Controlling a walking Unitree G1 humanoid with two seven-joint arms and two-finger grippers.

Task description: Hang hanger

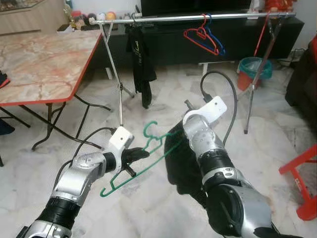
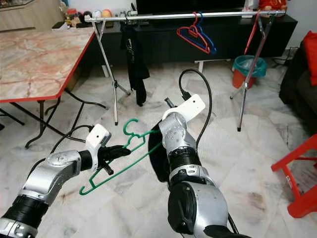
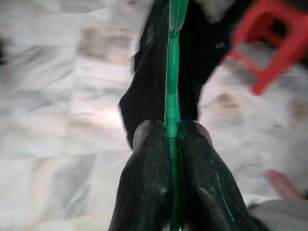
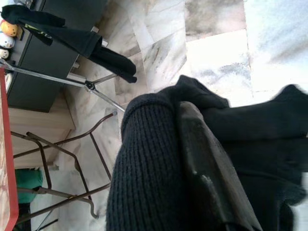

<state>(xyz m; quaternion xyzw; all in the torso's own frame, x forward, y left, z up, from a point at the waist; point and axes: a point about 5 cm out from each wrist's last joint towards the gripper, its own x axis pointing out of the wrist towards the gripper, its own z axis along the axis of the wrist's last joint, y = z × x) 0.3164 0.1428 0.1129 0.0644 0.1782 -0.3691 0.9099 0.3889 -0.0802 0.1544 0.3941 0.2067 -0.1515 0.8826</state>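
My left gripper (image 1: 137, 155) is shut on a green plastic hanger (image 1: 148, 159), pinching its upper, sloping arm between both fingers (image 3: 149, 183). The hanger tilts over the floor with its hook up and its far end reaching into a black knit garment (image 1: 181, 168). My right gripper (image 4: 177, 144) is in the garment's folds, shut on the fabric (image 4: 144, 173), and holds it above the floor beside the hanger. Across the back runs a silver clothes rail (image 1: 198, 18), with a red hanger (image 1: 199, 39) and a blue one (image 1: 218, 45) on it.
Black clothing (image 1: 140, 59) hangs from the rail's left part. A marble-patterned table with a red edge (image 1: 44, 64) stands to the left. A red bin with a teal liner (image 1: 253, 69) sits by the rail's right leg. A red stool (image 1: 303, 184) is at the right, with a dark TV cabinet (image 1: 237, 37) behind the rail.
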